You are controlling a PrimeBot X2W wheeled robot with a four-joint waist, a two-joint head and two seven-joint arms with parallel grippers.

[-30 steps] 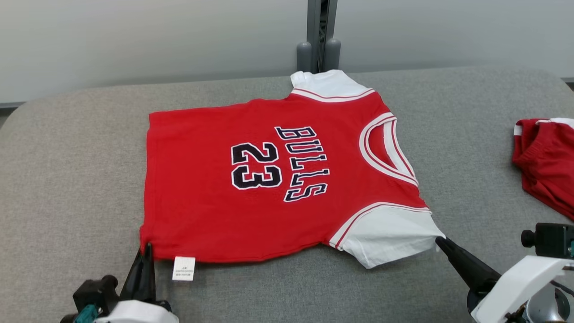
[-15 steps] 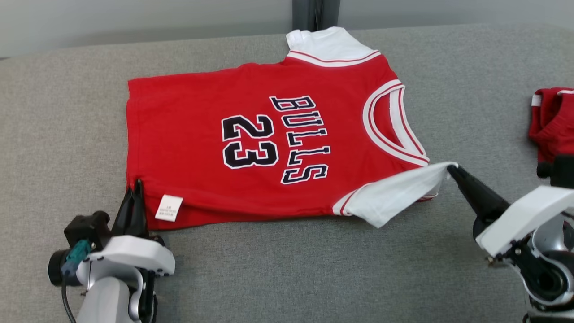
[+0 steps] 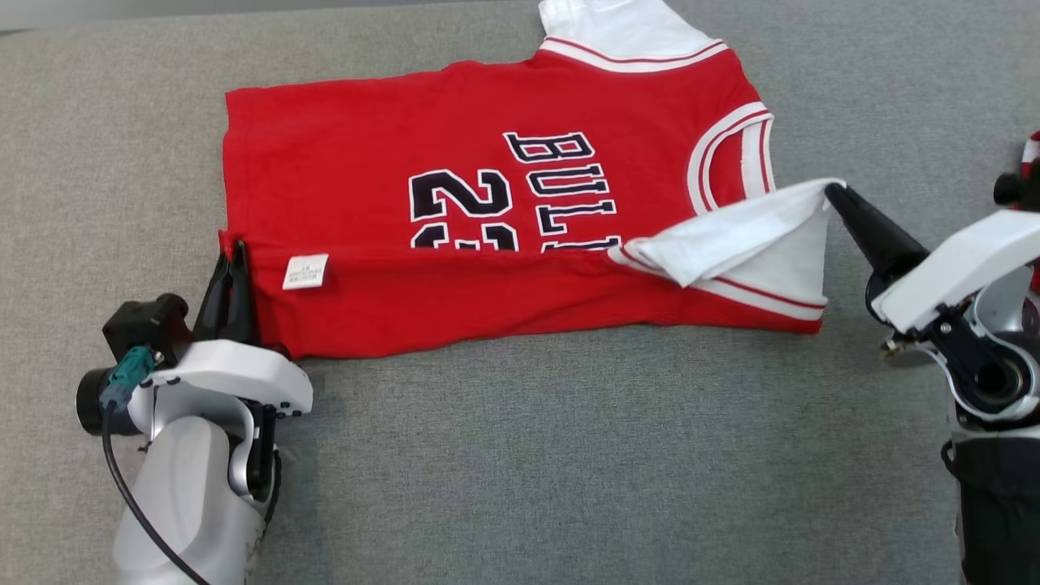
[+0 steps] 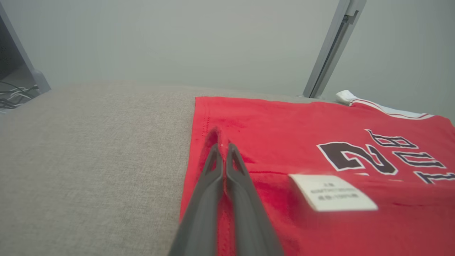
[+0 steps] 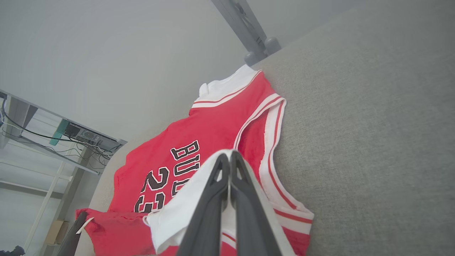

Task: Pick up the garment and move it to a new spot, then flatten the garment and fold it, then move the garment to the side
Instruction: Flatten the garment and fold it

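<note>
The near long edge of the red basketball jersey with white sleeves and black BULLS lettering [image 3: 366,162] has been carried over itself toward the far edge of the grey fabric-covered table [image 3: 520,455], so the first lengthwise fold looks under way. The left gripper [image 3: 233,266] is clamped on the hem corner and the right gripper [image 3: 837,197] on the white sleeve tip. Half a second ago the number was fully visible; now the fold hides its lower half, and the white label [image 3: 305,271] lies on top.
</note>
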